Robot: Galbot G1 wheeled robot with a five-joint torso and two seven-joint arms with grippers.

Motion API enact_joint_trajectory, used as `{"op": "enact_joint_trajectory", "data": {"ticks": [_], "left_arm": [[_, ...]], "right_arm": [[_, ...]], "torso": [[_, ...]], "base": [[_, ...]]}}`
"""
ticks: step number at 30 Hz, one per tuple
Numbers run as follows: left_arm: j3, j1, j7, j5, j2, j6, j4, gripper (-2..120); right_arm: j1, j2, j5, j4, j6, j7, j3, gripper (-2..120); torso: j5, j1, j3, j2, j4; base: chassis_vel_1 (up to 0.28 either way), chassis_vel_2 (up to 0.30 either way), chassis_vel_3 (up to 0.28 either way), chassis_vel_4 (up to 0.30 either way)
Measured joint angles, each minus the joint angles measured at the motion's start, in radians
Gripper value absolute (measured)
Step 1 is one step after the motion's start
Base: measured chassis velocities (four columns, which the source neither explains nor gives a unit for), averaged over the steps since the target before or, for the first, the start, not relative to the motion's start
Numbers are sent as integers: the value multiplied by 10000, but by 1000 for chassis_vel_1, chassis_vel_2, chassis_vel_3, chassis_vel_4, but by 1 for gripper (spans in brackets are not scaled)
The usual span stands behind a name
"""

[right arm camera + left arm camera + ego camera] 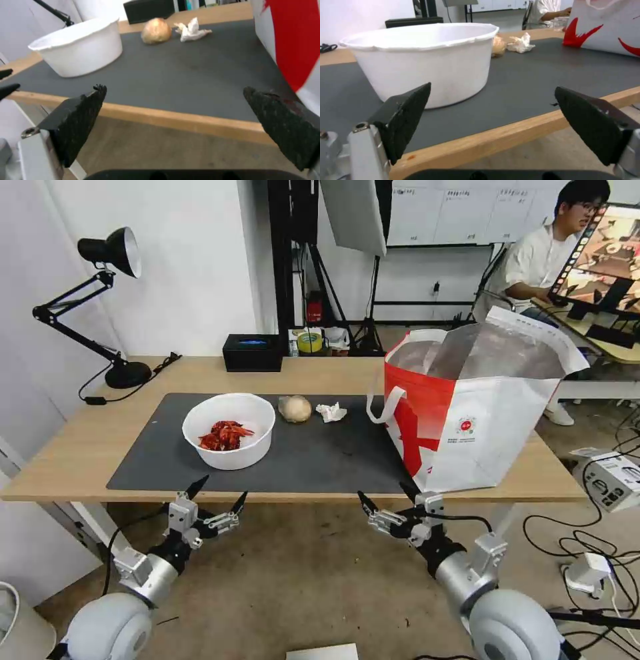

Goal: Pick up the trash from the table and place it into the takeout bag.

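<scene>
Both arms sit low in front of the near edge of the worktop (80, 447), nothing gripped. Left tool (219, 496): jaws spread wide, empty, just off the edge. Right tool (389, 501): same, spread and empty, near the bag's front corner. Trash on the dark mat (320, 460): white bowl (229, 430) with red crayfish shells (225, 435) on the mat's left half; beige lump (295, 408) behind and right of it, near the mat's far edge; crumpled tissue (331, 412) just beside the lump, not touching as far as I can tell. No tomato tray seen. Takeout bag (480, 427) stands upright at the right end, mouth open, foil lining visible, loop handle hanging on the side facing the mat. Key relation: bowl lies straight ahead of the left tool, slightly up and inward, and in the left wrist view its wall sits only partly between the jaws, so the left arm is clearly nearer. Bowl is round, no long axis to align; my read is a rim pinch, since the body looks wider than the jaw gap. Lump and tissue lie roughly midway, a bit closer to the right tool's line, which is also bag-side. Nothing binned yet, judging by the layout. Black box (252, 352) and lamp (100, 307) at the back, not trash.
</scene>
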Motion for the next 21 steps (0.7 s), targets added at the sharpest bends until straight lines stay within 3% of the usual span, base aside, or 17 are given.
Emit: {"op": "enact_joint_trajectory", "data": {"ticks": [21], "left_arm": [[-62,382,-13,272,-107,37,-64,100]], "right_arm": [[16,-154,-88,57,-24,-44,48,100]], "torso": [[1,1,0,-1,1]], "base": [[0,0,0,0]]}}
